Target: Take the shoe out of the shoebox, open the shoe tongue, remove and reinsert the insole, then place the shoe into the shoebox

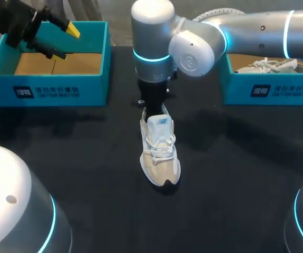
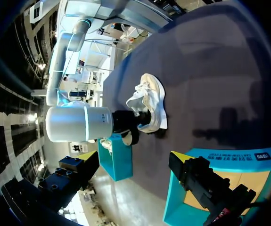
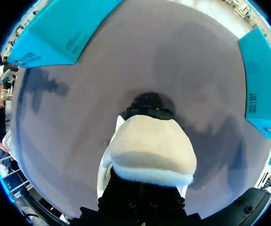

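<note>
A white and beige shoe [image 1: 160, 153] stands on the black table's middle, black toe toward the front, its tongue [image 1: 159, 124] upright. My right arm comes in from the right, and its gripper [image 1: 153, 107] points down at the shoe's heel opening. Its fingertips are hidden there. In the right wrist view the padded heel [image 3: 149, 150] fills the space just ahead of that gripper, with a black patch [image 3: 147, 104] beyond. My left gripper [image 1: 67, 42] hangs open and empty over the left teal shoebox [image 1: 46, 87]. Its yellow-tipped fingers [image 2: 86, 155] stand wide apart.
A second teal shoebox [image 1: 267, 90] at the back right holds another white shoe [image 1: 272, 66]. The left box shows a bare cardboard floor [image 1: 61, 63]. Black tabletop [image 1: 88, 158] lies open on both sides of the shoe.
</note>
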### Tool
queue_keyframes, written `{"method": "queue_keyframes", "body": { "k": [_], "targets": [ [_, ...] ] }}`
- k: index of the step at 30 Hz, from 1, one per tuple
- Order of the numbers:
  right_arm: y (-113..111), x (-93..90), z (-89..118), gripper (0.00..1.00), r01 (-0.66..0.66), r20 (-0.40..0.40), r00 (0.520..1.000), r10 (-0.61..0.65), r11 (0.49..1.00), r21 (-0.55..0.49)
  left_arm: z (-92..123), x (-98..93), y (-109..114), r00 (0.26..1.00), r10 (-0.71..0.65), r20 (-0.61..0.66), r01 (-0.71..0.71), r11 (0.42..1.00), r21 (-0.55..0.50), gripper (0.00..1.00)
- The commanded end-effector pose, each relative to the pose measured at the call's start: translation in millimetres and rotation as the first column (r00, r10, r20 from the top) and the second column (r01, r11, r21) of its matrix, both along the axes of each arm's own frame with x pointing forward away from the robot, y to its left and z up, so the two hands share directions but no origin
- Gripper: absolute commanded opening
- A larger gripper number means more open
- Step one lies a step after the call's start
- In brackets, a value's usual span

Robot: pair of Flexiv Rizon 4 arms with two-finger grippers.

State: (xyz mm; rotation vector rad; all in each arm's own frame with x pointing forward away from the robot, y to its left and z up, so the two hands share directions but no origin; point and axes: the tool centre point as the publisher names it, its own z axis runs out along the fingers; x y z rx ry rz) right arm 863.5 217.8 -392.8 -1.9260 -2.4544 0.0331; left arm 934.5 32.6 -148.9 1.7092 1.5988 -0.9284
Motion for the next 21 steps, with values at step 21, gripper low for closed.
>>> {"method": "queue_keyframes", "body": {
  "k": [21],
  "targets": [
    [0, -41.9, 43, 0.00, 0.011, -0.154, 0.988, -0.014, 1.000, -0.025, 0, 0.0, 0, 1.000, -0.001, 0.000, 0.001, 1.000, 0.004, 1.00]
  ]
}}
